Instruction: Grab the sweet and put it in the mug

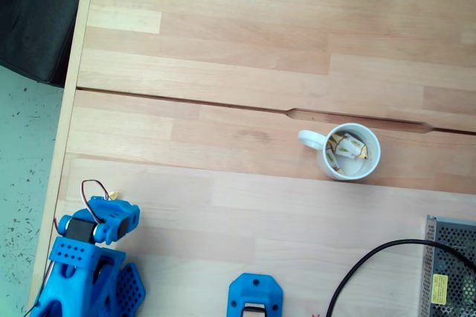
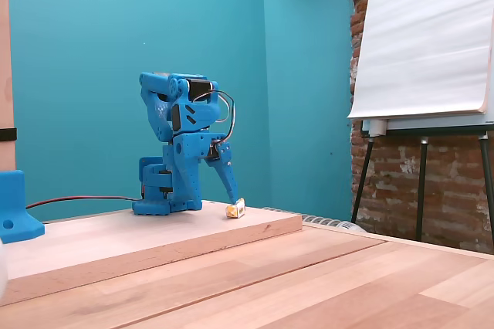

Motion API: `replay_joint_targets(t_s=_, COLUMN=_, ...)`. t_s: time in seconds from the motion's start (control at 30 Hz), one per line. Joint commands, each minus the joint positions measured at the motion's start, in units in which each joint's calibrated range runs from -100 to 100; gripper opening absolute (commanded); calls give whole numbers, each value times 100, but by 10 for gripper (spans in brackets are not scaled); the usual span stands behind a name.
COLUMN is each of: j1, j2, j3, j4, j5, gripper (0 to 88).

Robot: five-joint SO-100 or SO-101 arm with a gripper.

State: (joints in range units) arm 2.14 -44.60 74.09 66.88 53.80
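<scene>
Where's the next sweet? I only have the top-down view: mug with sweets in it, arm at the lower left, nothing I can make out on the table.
Observer: In the side view, one sweet lies on the raised board, near its end.
Operator: Gripper on it?
Observer: The gripper points down with its tip right at the sweet. The sweet rests on the board, not lifted.
Operator: Open or shut?
Observer: Part open. It's side-on but the fingers stand apart. The arm is folded over its base.
</scene>
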Motion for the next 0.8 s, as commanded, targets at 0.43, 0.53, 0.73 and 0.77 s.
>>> replay_joint_targets(t_s=0.43, j1=418, j2=-67, j3=-460, j4=312, j5=-215, gripper=301)
replay_joint_targets(t_s=0.53, j1=214, j2=-67, j3=-451, j4=473, j5=-567, gripper=301)
replay_joint_targets(t_s=0.73, j1=-280, j2=-274, j3=-540, j4=465, j5=-1514, gripper=301)
replay_joint_targets(t_s=0.77, j1=-338, j2=-342, j3=-549, j4=465, j5=-1656, gripper=301)
